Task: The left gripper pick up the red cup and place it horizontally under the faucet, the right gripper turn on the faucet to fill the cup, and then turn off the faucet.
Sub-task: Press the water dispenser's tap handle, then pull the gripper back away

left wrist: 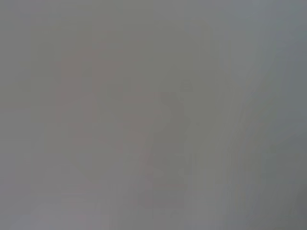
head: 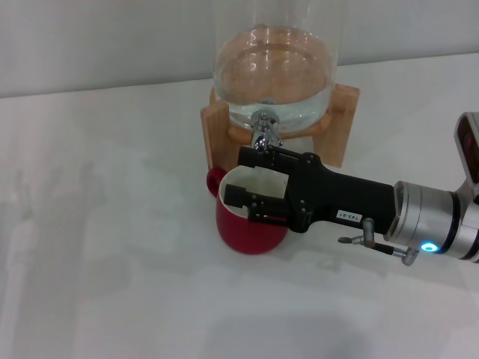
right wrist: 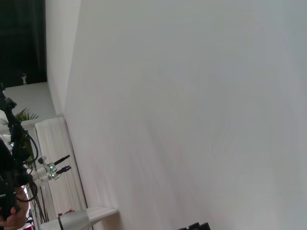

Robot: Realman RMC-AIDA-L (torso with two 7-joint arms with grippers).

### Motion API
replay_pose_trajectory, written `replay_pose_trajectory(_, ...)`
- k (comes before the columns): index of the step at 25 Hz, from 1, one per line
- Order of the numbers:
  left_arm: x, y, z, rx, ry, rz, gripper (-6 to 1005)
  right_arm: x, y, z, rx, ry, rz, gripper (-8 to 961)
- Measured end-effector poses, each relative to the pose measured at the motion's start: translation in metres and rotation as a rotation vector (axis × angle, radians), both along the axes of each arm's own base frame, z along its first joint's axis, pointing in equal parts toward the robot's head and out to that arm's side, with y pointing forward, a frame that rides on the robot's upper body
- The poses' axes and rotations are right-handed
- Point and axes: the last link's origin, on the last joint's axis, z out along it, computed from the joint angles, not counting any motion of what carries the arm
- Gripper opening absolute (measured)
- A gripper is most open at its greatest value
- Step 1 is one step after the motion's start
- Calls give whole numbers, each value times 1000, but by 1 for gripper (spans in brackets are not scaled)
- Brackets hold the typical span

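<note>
1. The white table [head: 97, 247] fills nearly all of the head view, broad and pale.
2. A clear glass dispenser [head: 273, 67] stands at the far middle of the table, with water low in its round base.
3. Under it sits a wooden stand [head: 340, 120], its pale legs showing on either side of the glass.
4. The right arm [head: 438, 224] reaches in from the right, a silver wrist with a blue light lit on it.
5. The right gripper [head: 251, 176], a long black claw with a small white label, lies across the scene with its fingers spread wide. One finger is up by the tap and the other is over the cup's mouth; it grasps nothing that I can see.
6. The red cup [head: 243, 228] stands upright on the table just in front of the stand, directly below the tap, its white inside showing and its small handle toward the left.
7. The faucet [head: 263, 134], small and chrome, juts from the dispenser's front just above the cup and close to the upper finger; I cannot tell whether they touch.
8. Another robot's gripper [right wrist: 61, 163] shows only far off in the right wrist view, a small two-finger claw with a green light, well away from the work and looking released.
</note>
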Motion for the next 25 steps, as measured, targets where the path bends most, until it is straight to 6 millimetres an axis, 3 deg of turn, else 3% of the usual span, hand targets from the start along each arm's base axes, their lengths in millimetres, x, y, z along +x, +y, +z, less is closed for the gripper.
replay_pose_trajectory(25, 0, 1, 0, 0, 0, -2, 440, 3, 5, 1, 24, -8, -32, 748)
